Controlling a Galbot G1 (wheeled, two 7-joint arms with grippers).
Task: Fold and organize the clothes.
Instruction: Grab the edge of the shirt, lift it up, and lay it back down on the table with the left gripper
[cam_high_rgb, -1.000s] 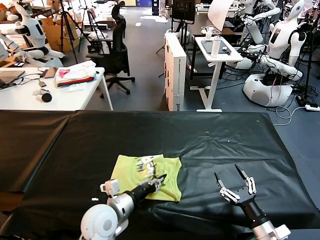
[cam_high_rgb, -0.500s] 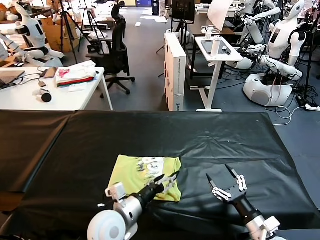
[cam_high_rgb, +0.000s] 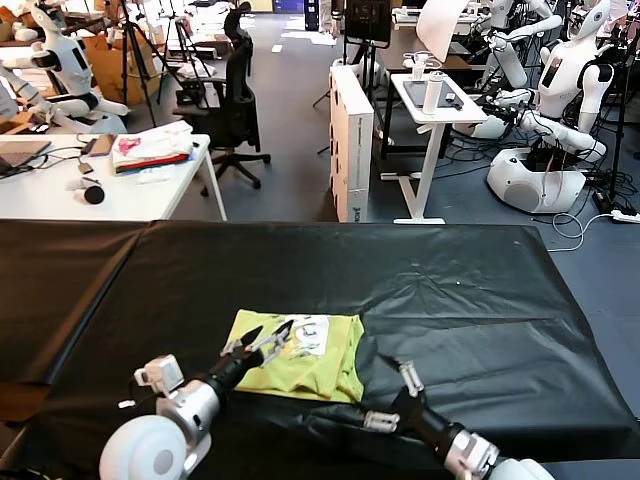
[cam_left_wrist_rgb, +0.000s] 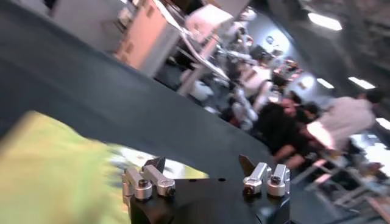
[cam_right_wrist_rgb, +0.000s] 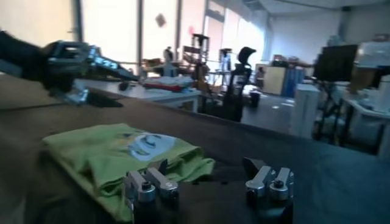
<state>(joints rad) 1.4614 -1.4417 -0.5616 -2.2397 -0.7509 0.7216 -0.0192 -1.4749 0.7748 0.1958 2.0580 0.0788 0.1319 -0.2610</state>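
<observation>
The lime T-shirt (cam_high_rgb: 297, 354) lies folded into a compact rectangle on the black-covered table (cam_high_rgb: 450, 290), white graphic showing on top. The left gripper (cam_high_rgb: 262, 341) hovers over the shirt's left half with its fingers spread wide, nothing between them. The right gripper (cam_high_rgb: 392, 395) sits low on the cloth just beside the shirt's right edge, also wide open and empty.

Risk: the right fingers are so close to the loose folded edge that a sideways sweep could catch it and drag the fold open; the left fingertips could snag the top layer if they dip.

Since a second ago, the left gripper has let go and pulled back leftward, while the right arm has dropped low and swung in toward the shirt
</observation>
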